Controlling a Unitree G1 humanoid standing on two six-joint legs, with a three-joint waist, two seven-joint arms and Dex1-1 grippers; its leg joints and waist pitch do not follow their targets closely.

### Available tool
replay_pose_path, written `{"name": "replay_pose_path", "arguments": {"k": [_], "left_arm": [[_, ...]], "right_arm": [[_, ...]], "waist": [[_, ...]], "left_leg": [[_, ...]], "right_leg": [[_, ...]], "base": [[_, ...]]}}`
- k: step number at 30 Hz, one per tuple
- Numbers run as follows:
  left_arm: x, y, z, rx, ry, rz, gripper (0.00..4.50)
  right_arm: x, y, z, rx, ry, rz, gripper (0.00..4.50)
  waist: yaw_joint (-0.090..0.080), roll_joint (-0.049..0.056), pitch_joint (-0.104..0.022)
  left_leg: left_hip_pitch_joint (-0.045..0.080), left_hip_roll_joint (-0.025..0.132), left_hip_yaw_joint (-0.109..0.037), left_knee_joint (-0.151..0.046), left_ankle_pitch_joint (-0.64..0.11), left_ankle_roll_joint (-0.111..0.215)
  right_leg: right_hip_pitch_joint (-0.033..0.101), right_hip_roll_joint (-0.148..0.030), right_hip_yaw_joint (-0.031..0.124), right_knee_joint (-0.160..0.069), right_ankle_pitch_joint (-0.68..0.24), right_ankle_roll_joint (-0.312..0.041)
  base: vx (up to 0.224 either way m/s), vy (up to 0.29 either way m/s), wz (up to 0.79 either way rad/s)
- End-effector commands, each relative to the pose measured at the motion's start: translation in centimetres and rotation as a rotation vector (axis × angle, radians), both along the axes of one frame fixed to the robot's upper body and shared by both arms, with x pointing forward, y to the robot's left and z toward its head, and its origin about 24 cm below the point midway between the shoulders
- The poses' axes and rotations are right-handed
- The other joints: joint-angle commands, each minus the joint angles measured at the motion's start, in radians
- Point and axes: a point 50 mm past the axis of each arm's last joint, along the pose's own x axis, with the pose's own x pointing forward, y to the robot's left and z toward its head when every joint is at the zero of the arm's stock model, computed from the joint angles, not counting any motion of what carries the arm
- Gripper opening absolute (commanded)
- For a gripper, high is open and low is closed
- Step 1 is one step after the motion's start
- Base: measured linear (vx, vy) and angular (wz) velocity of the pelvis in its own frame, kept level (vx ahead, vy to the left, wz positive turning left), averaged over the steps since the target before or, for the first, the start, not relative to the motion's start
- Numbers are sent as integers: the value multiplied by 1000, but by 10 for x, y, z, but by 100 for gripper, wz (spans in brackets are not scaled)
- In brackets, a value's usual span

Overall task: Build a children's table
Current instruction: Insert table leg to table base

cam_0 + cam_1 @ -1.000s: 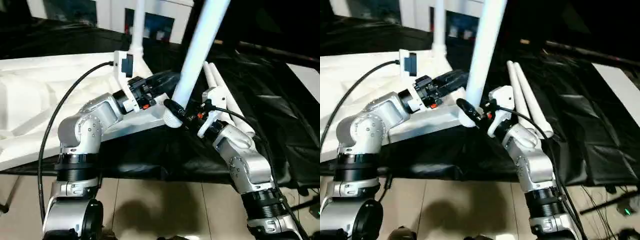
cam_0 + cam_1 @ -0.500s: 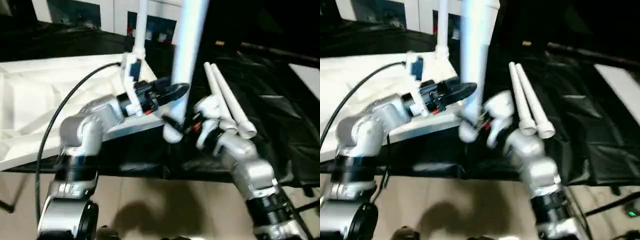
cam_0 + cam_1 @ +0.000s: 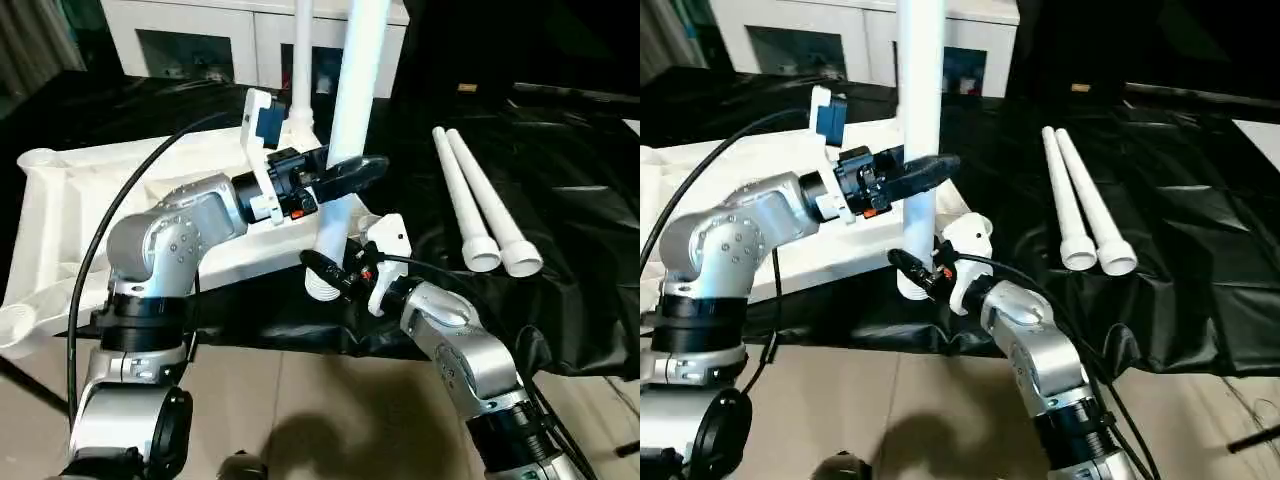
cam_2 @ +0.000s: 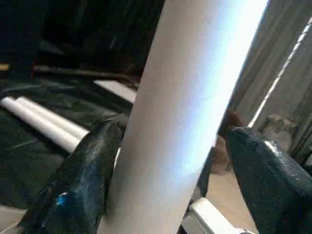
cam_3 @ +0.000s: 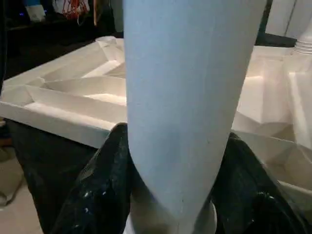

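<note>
Black cloth (image 3: 570,250) covers the work table across the middle of the frame, with a white cabinet (image 3: 200,40) along the top edge and pale floor (image 3: 330,410) at the bottom.

My right gripper (image 3: 325,270) sits just below the centre of the head view and is clenched on the lower end of 1 white leg (image 3: 350,130). In my right wrist view both black fingers (image 5: 92,195) press against the tube, one on each side. This leg stands almost upright and runs out of the top of the frame. Its ribbed foot hangs beside the near edge of the table top, but I cannot tell if it touches anything there.

My left gripper (image 3: 345,172) is higher on the same leg, a little above the centre of the frame. It is released: in my left wrist view 1 finger (image 4: 83,180) lies close to the tube, while a clear gap separates the other from it.

Left of my grippers lies the table top (image 3: 70,200), underside up, so its ribs and round corner sockets show. At its far corner 1 second leg (image 3: 302,60) stands upright. In the right half of the frame 2 spare legs (image 3: 480,205) lie side by side on the cloth, touching each other, well apart from the top.
</note>
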Motion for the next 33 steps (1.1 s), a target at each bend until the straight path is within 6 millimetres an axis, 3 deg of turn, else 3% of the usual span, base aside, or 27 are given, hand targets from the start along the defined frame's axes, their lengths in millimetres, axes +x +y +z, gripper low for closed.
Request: {"name": "replay_pose_path", "arguments": {"k": [1, 3, 4, 6, 7, 8, 10, 11, 12, 14, 16, 17, 18, 19, 20, 22, 23, 24, 27, 29, 33], "left_arm": [[-5, -8, 14, 2, -27, -38, 342], [-4, -8, 12, 14, -24, -20, 327], [-2, -7, 7, 30, -21, 6, 298], [0, -6, 0, 56, -24, 30, 303], [1, -6, -4, 72, -25, 43, 303], [2, -6, -7, 88, -25, 55, 296], [3, -5, -10, 99, -26, 63, 261], [3, -5, -10, 100, -25, 66, 255], [6, -2, -9, 95, -25, 89, 259], [9, 0, -8, 93, -27, 107, 231], [14, 2, -6, 85, -17, 126, 217], [14, 2, -6, 85, -17, 126, 214], [18, 2, -5, 89, -14, 140, 207], [19, 2, -4, 94, -13, 145, 201], [21, 1, -3, 101, -8, 153, 198], [26, 0, -2, 123, 4, 194, 193], [26, 0, -2, 123, 4, 194, 191], [33, -2, -2, 157, 27, 234, 186], [37, -6, 1, 178, 25, 247, 183], [38, -7, 3, 173, 25, 243, 182], [39, -12, 5, 175, 29, 234, 180]], "right_arm": [[3, -4, 2, 6, -9, -25, 185], [5, -6, 4, 13, -13, -35, 185], [6, -6, 6, 13, -19, -35, 185], [7, -5, 9, 14, -27, -33, 185], [7, -5, 11, 15, -32, -28, 185], [7, -4, 13, 16, -37, -23, 185], [7, -3, 15, 21, -40, -16, 185], [7, -3, 16, 21, -41, -14, 185], [8, -3, 17, 26, -44, -10, 185], [8, -3, 18, 31, -44, -9, 185], [9, -4, 21, 44, -46, -16, 185], [9, -4, 21, 45, -46, -16, 185], [12, -7, 24, 73, -46, -30, 185], [13, -8, 26, 88, -44, -34, 185], [14, -10, 29, 117, -36, -29, 185], [16, -14, 33, 172, -15, -30, 241], [16, -14, 33, 172, -15, -30, 255], [18, -22, 38, 210, 12, 0, 257], [26, -41, 45, 212, 43, 2, 288], [31, -51, 48, 198, 80, 1, 299], [34, -61, 53, 179, 168, 63, 300]], "waist": [[6, 26, -87], [17, 33, -90], [15, 30, -90], [18, 32, -93], [14, 20, -92], [15, 24, -93], [9, 17, -92], [9, 21, -92], [6, 4, -93], [6, 8, -93], [2, -8, -93], [2, -4, -93], [0, -12, -93], [3, -8, -94], [0, -16, -94], [-1, -16, -93], [0, -18, -94], [0, -27, -94], [2, -31, -94], [5, -24, -98], [6, -27, -101]], "left_leg": [[10, 2, -6, -68, -298, -38], [5, 1, -5, -63, -255, -27], [3, 0, -2, -62, -240, -23], [1, 0, -3, -61, -219, -21], [0, 1, -1, -63, -213, -18], [0, 1, -3, -64, -206, -18], [1, 1, 0, -65, -208, -18], [1, 1, -1, -65, -209, -19], [0, 2, 2, -65, -187, -13], [0, 2, 2, -65, -180, -15], [0, 2, 6, -64, -167, -10], [0, 1, 5, -64, -163, -11], [0, 1, 8, -63, -159, -10], [4, 2, 7, -63, -159, -11], [2, 3, 6, -63, -152, -10], [2, 3, 7, -63, -152, -9], [4, 4, 6, -63, -156, -10], [4, 3, 8, -64, -153, -6], [2, 1, 9, -62, -143, -3], [6, 2, 9, -60, -130, -11], [0, 0, 11, -53, -102, -8]], "right_leg": [[52, -73, 46, -80, -179, -172], [51, -74, 48, -80, -163, -172], [51, -71, 48, -81, -158, -168], [52, -71, 48, -79, -153, -159], [52, -70, 48, -83, -155, -153], [52, -70, 46, -80, -164, -145], [50, -70, 47, -83, -185, -131], [49, -70, 47, -83, -194, -126], [51, -72, 48, -83, -192, -117], [48, -72, 47, -81, -190, -115], [48, -71, 48, -81, -171, -110], [48, -71, 48, -77, -167, -112], [46, -70, 48, -80, -167, -109], [45, -71, 48, -78, -166, -111], [48, -71, 47, -74, -145, -115], [47, -71, 47, -75, -141, -112], [46, -72, 47, -74, -132, -112], [49, -70, 47, -74, -123, -111], [53, -70, 48, -75, -120, -97], [52, -70, 48, -72, -96, -108], [58, -72, 46, -66, -28, -149]], "base": [[0, 0, 0], [0, 0, 0], [0, 0, 0], [0, 0, 0], [0, 0, 0], [0, 0, 0], [0, 0, 0], [0, 0, 0], [0, 0, 0], [0, 0, 0], [0, 0, 0], [0, 0, 0], [0, 0, 0], [0, 0, 0], [0, 0, 0], [0, 0, 0], [0, 0, 0], [0, 0, 0], [0, 0, 0], [0, 0, 0], [0, 0, 0]]}}
